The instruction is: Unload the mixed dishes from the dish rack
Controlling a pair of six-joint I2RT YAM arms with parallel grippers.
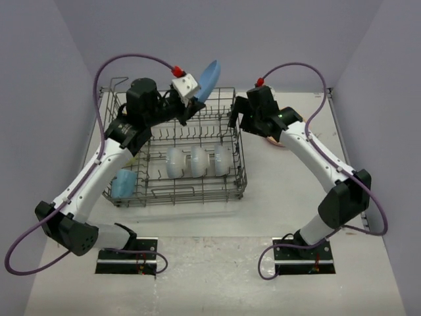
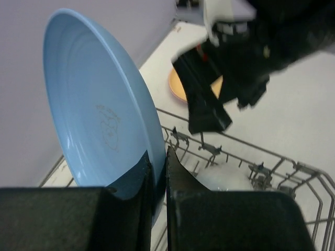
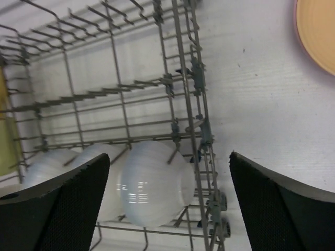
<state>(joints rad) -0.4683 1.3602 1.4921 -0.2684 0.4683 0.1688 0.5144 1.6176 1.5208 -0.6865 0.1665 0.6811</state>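
My left gripper (image 2: 158, 157) is shut on the rim of a blue plate (image 2: 99, 110) and holds it on edge, raised above the back of the dish rack (image 1: 241, 172). In the top view this plate (image 1: 210, 78) sticks up past the rack's far rail. My right gripper (image 3: 170, 156) is open with nothing between its fingers, hanging over the rack's right wall (image 3: 183, 52) above the nearest white bowl (image 3: 152, 185). Three white bowls (image 1: 198, 161) stand in a row in the rack. A light-blue mug (image 1: 123, 184) sits in its front left corner.
An orange plate (image 3: 316, 31) lies on the table just right of the rack, mostly under the right arm in the top view. A yellow thing (image 3: 6, 138) shows at the rack's left side. Grey walls close in the table on three sides.
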